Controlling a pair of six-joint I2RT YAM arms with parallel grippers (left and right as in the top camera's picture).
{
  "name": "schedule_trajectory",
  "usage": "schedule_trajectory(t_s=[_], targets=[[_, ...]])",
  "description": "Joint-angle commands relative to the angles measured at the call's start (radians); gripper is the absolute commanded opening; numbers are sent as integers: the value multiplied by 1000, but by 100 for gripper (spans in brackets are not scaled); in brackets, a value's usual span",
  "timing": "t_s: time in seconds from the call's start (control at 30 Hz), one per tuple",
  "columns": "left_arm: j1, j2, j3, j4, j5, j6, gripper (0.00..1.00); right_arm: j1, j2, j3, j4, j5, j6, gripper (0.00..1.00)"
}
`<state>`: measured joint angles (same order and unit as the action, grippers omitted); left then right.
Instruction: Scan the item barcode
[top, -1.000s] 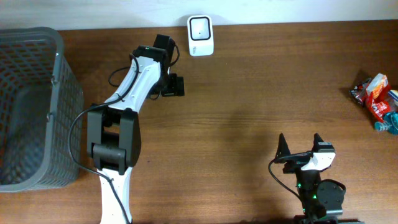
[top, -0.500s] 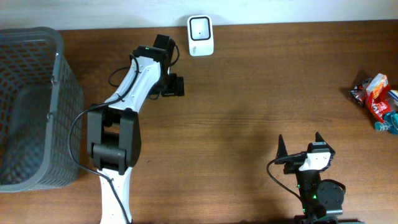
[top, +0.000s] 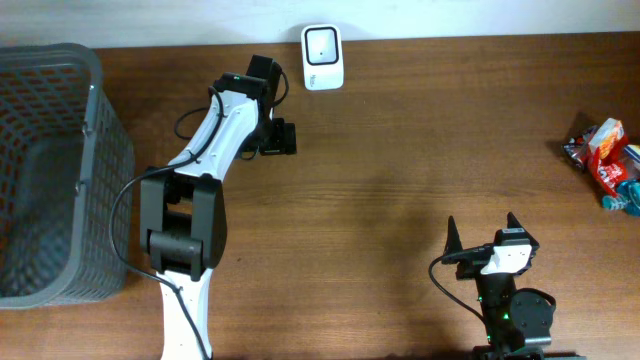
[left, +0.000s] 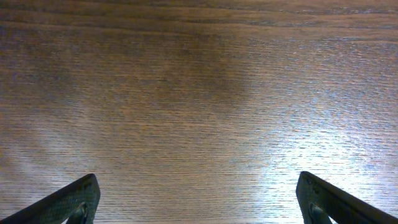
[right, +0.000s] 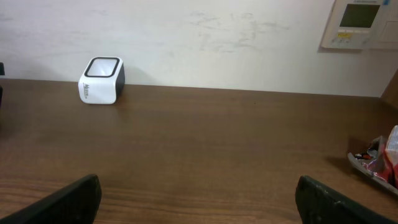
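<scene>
My left gripper (left: 198, 177) hangs low with its jaws spread wide and nothing between them, only the bare wood of the table (left: 199, 81) beneath. My right gripper (right: 198, 180) is just as wide and also empty, sitting close to my own base and facing the far wall. Ahead of it and off to its right, at the table edge, lies a small heap of snack packets (right: 380, 158), well apart from both grippers. Farther ahead and to its left stands the white scanner (right: 101, 80) against the wall, near my left gripper. A grey basket (top: 50, 170) sits right beside my left arm, on its outer side.
</scene>
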<state>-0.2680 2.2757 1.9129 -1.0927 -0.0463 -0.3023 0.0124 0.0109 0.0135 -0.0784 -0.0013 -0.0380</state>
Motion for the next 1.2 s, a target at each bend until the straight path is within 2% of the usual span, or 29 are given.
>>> schedule_trajectory(t_s=[0.0, 0.43, 0.53, 0.6, 0.73, 0.9, 1.03, 1.07, 1.17], targets=[[2, 2, -2, -1, -10, 4, 99, -6, -7, -8, -4, 5, -7, 98], [2, -8, -2, -2, -10, 4, 99, -6, -7, -8, -4, 5, -7, 98], [2, -76, -11, -66, -10, 4, 99, -6, -7, -8, -4, 5, -7, 98], [2, -166, -90, -24, -22, 4, 99, -6, -7, -8, -4, 5, -7, 98], [0, -446, -436, 279, -22, 9, 99, -6, -7, -8, -4, 5, -7, 98], [-11, -800, -855, 484, -22, 178, 99, -6, -7, -8, -4, 5, -7, 98], [-10, -1248, -1233, 734, -25, 208, 99, -6, -7, -8, -4, 5, -7, 98], [-8, -1396, -1320, 739, -29, 208, 99, -6, -7, -8, -3, 5, -7, 98], [-8, -1685, -1492, 736, -31, 208, 99, -6, -7, -8, -4, 5, -7, 98]])
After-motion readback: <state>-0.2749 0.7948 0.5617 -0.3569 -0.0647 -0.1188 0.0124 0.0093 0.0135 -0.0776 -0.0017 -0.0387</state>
